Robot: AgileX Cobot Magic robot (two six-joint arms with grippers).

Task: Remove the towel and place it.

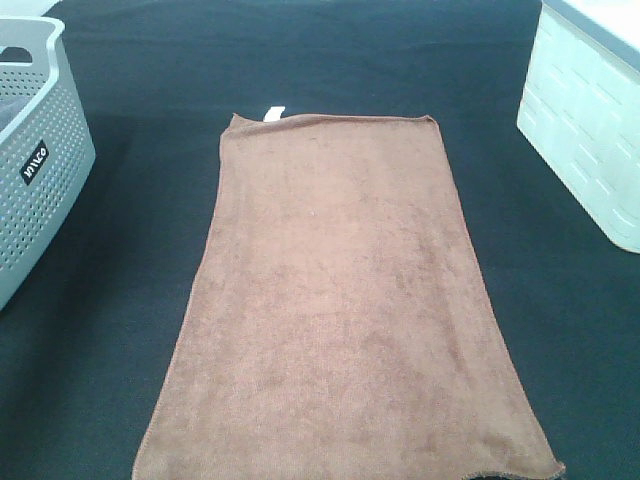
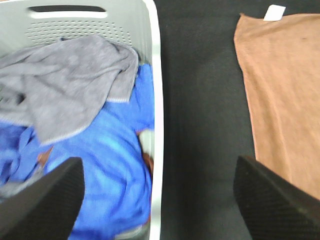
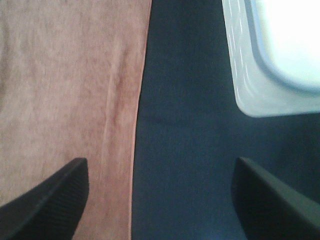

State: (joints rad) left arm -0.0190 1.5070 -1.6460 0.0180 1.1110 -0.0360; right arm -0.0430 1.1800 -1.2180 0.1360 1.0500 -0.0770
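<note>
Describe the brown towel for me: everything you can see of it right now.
The towel is a rust-brown plush rectangle with stitched edges and a small white tag at a far corner. It lies spread flat on the black tabletop, between the two bins, touching neither. No gripper touches it.

1. The towel (image 1: 340,300) is brown plush cloth, matt and softly napped, with a stitched hem and a small white fabric tag (image 1: 273,111).
2. The counter (image 1: 140,250) looks covered in black matt cloth of a fine, felt-like texture.
3. The grey basket (image 1: 40,190) is smooth perforated plastic; inside lie a grey cloth (image 2: 65,85) and a blue cloth (image 2: 110,170), both fuzzy.
4. The white bin (image 1: 590,130) is smooth moulded plastic, faintly glossy.
5. The left fingers (image 2: 45,205) and right fingers (image 3: 270,200) are black, matt, with fine dimpled texture.
</note>
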